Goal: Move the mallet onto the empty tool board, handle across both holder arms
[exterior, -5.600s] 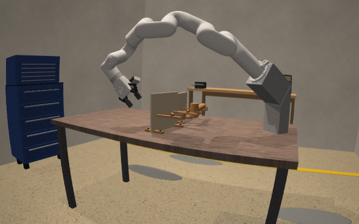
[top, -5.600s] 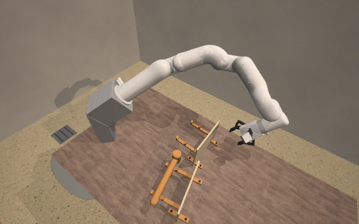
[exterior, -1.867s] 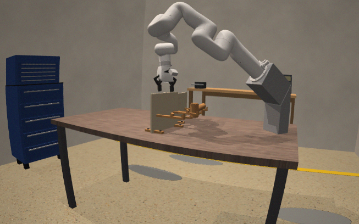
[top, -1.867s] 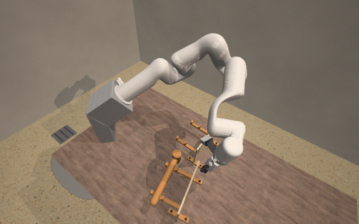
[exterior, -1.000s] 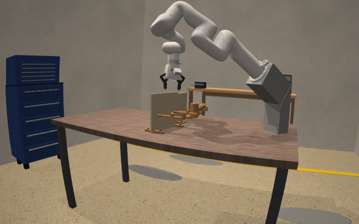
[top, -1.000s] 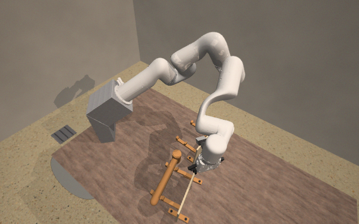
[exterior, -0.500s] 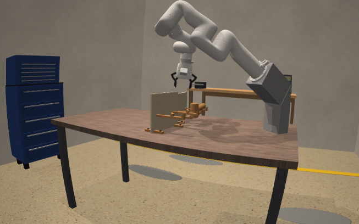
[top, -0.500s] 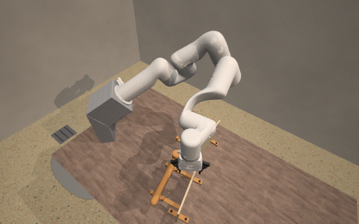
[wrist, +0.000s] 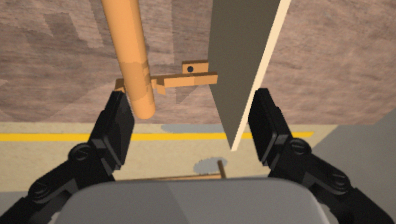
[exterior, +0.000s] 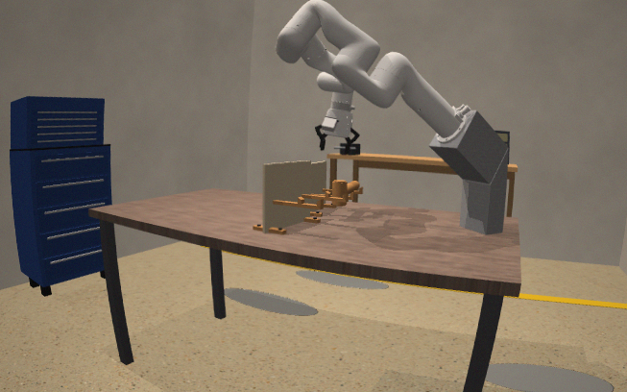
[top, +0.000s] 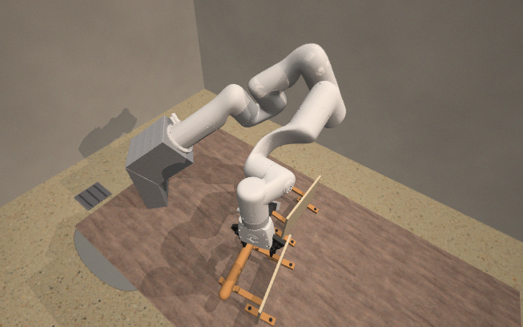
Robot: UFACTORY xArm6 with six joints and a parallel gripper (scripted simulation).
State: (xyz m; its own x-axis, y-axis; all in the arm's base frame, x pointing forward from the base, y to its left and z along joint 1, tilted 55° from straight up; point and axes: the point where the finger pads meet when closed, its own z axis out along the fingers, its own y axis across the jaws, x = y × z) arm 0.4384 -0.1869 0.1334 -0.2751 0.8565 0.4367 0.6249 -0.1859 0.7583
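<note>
We judge the mallet [top: 235, 271] to be stiff and head-heavy, its smooth round handle liable to roll or slip, so we would grip across the handle close to the head, near its balance point. It is plain orange wood: a long cylinder with a rounded end, the head mostly hidden under the wrist in the top view. It lies across the two orange holder arms [top: 247, 292] of the nearer tool board [top: 273, 274]. The empty tool board [top: 301, 204] stands just beside it on the table [top: 376, 260]. The gripper [wrist: 192, 125] hangs above the boards, jaws spread fully, holding nothing.
</note>
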